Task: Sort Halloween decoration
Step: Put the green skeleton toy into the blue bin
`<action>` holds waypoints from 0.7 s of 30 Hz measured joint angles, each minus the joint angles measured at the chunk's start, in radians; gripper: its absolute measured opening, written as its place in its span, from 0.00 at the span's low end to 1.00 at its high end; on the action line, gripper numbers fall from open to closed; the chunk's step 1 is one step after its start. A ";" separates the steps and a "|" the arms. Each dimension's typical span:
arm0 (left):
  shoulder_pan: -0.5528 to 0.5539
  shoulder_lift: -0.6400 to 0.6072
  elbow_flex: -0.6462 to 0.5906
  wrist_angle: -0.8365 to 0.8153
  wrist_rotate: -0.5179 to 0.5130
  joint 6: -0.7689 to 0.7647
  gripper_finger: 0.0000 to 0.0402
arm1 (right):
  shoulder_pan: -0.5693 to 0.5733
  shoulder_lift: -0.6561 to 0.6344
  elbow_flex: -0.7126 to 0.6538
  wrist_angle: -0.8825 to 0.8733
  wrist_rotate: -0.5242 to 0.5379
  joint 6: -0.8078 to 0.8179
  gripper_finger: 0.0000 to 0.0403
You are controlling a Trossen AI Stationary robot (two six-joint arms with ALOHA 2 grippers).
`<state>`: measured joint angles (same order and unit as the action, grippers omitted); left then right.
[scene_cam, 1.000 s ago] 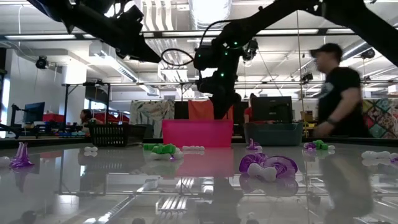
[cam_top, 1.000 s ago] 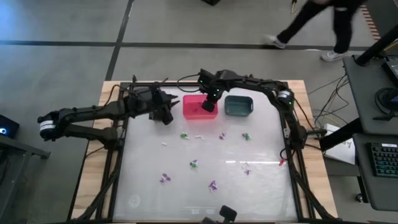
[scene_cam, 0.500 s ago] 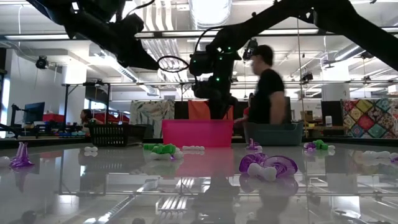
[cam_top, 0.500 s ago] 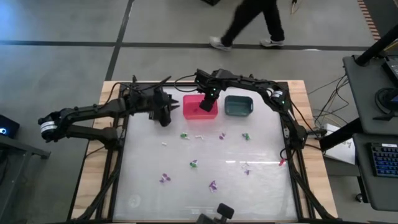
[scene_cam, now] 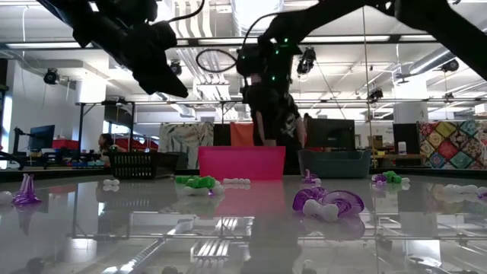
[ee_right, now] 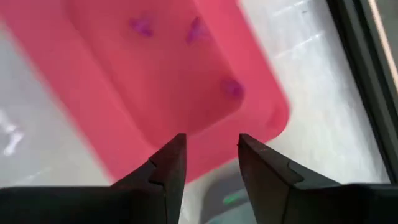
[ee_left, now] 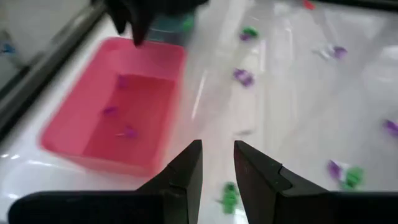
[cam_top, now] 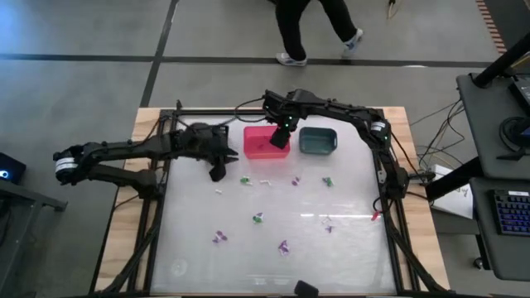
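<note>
Small green, purple and white trinkets lie scattered on the glossy tabletop, among them a green one (cam_top: 246, 180), a white one (cam_top: 265, 182) and a purple one (cam_top: 283, 247). Three purple trinkets (ee_right: 198, 30) lie in the pink bin (cam_top: 262, 145). My right gripper (ee_right: 211, 152) hangs open over that bin's right part (cam_top: 280, 141), with nothing between its fingers. My left gripper (cam_top: 217, 172) hovers open and empty left of the bin, above the table. The green trinket (ee_left: 229, 198) shows just beyond its fingertips (ee_left: 217, 171).
A teal bin (cam_top: 318, 141) stands right of the pink one at the far edge. A black basket (scene_cam: 137, 164) shows at the far left in the low view. A person (cam_top: 310, 25) walks on the floor beyond the table. The near half holds only scattered trinkets.
My left gripper has moved from beside the pink bin toward the table's near edge, closer to the green trinket. My right gripper has stayed over the pink bin. The person behind the table has walked leftward.
</note>
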<state>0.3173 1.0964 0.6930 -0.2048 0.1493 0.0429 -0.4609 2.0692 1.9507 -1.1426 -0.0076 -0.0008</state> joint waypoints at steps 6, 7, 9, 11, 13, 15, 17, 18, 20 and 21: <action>-0.094 0.024 -0.002 -0.003 -0.013 0.015 0.19 | 0.061 -0.124 -0.139 0.058 -0.001 -0.009 0.32; -0.107 0.025 -0.002 -0.002 -0.026 0.018 0.19 | 0.072 -0.153 -0.175 0.081 -0.001 -0.002 0.32; -0.134 0.025 -0.002 -0.002 -0.044 0.020 0.19 | 0.096 -0.207 -0.249 0.135 -0.001 0.011 0.32; -0.161 0.025 -0.009 0.001 -0.058 0.021 0.19 | 0.119 -0.269 -0.327 0.194 -0.001 0.036 0.32; -0.187 0.025 -0.026 0.006 -0.059 0.022 0.19 | 0.144 -0.330 -0.404 0.259 -0.002 0.065 0.32; -0.212 0.025 -0.057 0.034 -0.062 0.014 0.19 | 0.169 -0.389 -0.479 0.328 -0.003 0.086 0.32; -0.231 0.025 -0.096 0.085 -0.089 -0.008 0.19 | 0.196 -0.446 -0.547 0.400 -0.001 0.087 0.32; -0.241 0.025 -0.117 0.107 -0.108 -0.019 0.19 | 0.209 -0.474 -0.577 0.439 0.000 0.088 0.32; -0.258 0.025 -0.158 0.152 -0.139 -0.034 0.19 | 0.239 -0.522 -0.634 0.511 -0.001 0.096 0.32; -0.264 0.025 -0.175 0.166 -0.146 -0.040 0.19 | 0.251 -0.546 -0.661 0.545 -0.001 0.103 0.32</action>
<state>0.0528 1.1210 0.5175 -0.0391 0.0037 0.0026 -0.2099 1.5230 1.2900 -0.5979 -0.0083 0.1021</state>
